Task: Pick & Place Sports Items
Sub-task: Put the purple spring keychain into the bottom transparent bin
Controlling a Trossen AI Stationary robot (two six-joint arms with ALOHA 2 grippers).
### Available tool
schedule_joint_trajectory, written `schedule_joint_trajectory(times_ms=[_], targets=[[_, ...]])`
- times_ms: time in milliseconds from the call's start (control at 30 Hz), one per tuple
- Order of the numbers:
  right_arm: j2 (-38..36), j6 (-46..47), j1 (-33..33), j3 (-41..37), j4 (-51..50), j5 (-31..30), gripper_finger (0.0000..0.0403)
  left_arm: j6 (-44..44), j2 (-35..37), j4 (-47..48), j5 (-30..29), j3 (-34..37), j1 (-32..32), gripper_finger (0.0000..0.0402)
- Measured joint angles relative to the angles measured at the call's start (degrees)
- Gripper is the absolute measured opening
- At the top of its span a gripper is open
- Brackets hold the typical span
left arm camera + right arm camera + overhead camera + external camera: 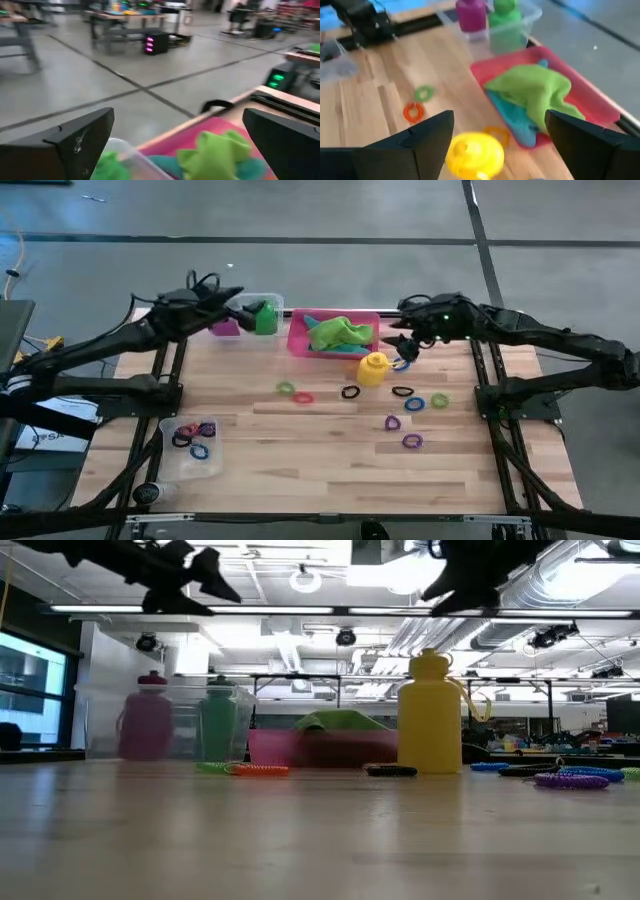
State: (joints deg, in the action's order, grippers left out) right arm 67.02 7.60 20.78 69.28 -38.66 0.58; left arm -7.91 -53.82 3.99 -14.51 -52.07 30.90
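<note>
Pale wood planks make up the counter [330,450], framed in black rails; grey concrete floor beyond, with other workbenches, ceiling ducts and strip lights in the room behind.

Landmark: pink tray [297,337] at the far edge. Inside it, a crumpled green cloth [340,332] lies over a teal cloth [512,116]. Just beside the tray on its left, a clear tub [268,301] holds the purple bottle [225,326] and green bottle [265,317], both upright. Yellow bottle [374,368] stands upright on the wood near the tray's right corner. Coloured rings [296,392] are scattered nearer than the tray; more sit in a second tub [170,427], well apart.

Left pincer [238,308] hangs above the bottle tub, spread wide, holding nothing. Right pincer [405,350] hovers just beside the yellow bottle, fingers apart, empty.
</note>
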Motion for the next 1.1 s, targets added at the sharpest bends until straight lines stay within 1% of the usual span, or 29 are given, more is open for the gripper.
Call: schedule_joint_trajectory(times_ms=[167,267,500,633,867,1100], targets=[[0.00,2.16,-0.02,0.00,-1.45,-0.01,0.0252,-0.17,-0.01,1.67,4.74,0.00,-3.14,0.0360],[0.00,2.87,-0.02,-0.02,-1.42,-0.24,0.0252,0.49,-0.07,2.00,5.83,0.00,-5.19,0.0360],[0.00,3.77,-0.03,-0.01,-1.20,-0.47,0.0252,0.62,-0.09,2.08,6.05,0.00,-8.56,0.0360],[0.00,5.27,-0.15,0.00,0.68,-0.52,0.0252,0.62,-0.12,2.08,6.03,0.00,-9.86,0.0360],[0.00,4.83,-1.41,-0.01,5.00,-0.68,0.0252,0.62,-0.12,2.06,6.02,-0.02,-12.96,0.0360],[0.00,4.83,-3.48,0.00,5.18,-0.70,0.0252,0.62,-0.12,2.04,5.63,-0.04,-15.42,0.0360]])
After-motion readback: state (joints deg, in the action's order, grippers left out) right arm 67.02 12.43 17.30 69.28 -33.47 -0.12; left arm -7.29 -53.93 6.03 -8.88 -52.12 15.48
